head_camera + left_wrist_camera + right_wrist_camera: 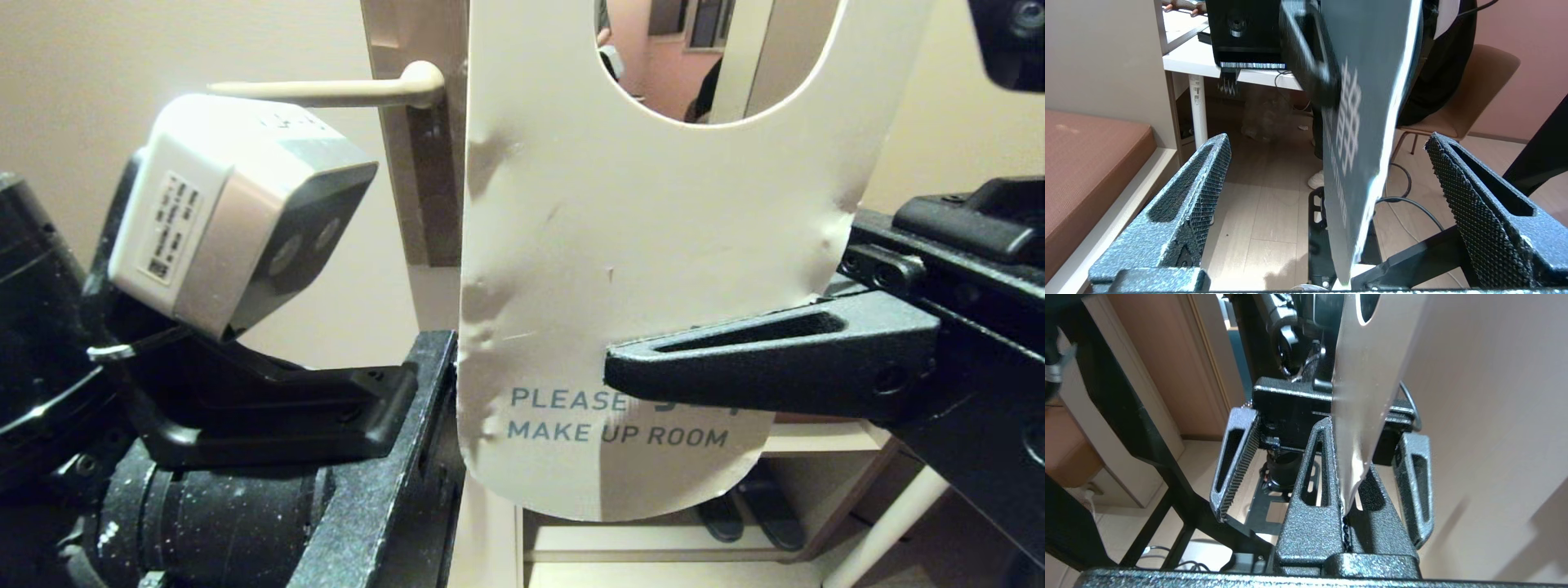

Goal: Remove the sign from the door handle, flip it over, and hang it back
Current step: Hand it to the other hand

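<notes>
1. Right gripper [1345, 506]: fingers pressed together on the lower part of the sign [653, 269], reaching in from the sign's right edge.
2. The sign is upright, off the handle, with its white "PLEASE MAKE UP ROOM" face toward the head camera and its dark face toward the left wrist camera. The card is dented along its left edge.
3. Left gripper [1327, 196]: fingers spread wide, one on each side of the sign's lower edge, neither touching it.
4. The door handle [326, 90] is beyond the left gripper, up and left of the sign, bare and level on its plate [424, 163].
5. The left wrist camera housing [237, 212] sits just under the lever.
6. Behind the sign: a white table [1200, 61], a chair [1470, 98], and a seated person [1437, 65].
</notes>
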`<state>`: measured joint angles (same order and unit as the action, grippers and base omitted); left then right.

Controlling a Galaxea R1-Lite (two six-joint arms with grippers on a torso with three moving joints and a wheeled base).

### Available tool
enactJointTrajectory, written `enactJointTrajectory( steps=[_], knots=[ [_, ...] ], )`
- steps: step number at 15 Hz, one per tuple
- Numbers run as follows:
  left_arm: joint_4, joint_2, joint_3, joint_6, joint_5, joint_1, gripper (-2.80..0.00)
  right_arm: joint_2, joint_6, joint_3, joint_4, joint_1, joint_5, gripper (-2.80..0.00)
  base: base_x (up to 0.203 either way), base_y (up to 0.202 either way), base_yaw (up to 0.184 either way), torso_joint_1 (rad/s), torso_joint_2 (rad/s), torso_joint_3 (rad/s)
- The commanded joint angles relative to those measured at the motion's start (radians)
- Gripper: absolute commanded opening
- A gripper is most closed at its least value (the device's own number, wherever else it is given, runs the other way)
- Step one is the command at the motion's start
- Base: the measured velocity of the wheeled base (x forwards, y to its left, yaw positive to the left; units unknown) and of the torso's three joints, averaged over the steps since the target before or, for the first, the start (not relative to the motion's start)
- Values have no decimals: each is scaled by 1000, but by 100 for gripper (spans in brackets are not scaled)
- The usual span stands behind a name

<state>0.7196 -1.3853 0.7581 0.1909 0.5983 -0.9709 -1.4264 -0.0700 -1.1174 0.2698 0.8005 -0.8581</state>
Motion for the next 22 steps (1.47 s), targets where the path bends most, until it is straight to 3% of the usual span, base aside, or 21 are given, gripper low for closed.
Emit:
enactJointTrajectory(
  steps=[1,22],
  knots=[
    [4,7,0,1,3,0,0,-6,-1,8,1,11,-6,-280,0,0,0,0,0,0],
    [3,26,-28,-5,3,-3,0,-17,-1,21,2,49,-6,-280,0,0,0,0,0,0]
  ],
)
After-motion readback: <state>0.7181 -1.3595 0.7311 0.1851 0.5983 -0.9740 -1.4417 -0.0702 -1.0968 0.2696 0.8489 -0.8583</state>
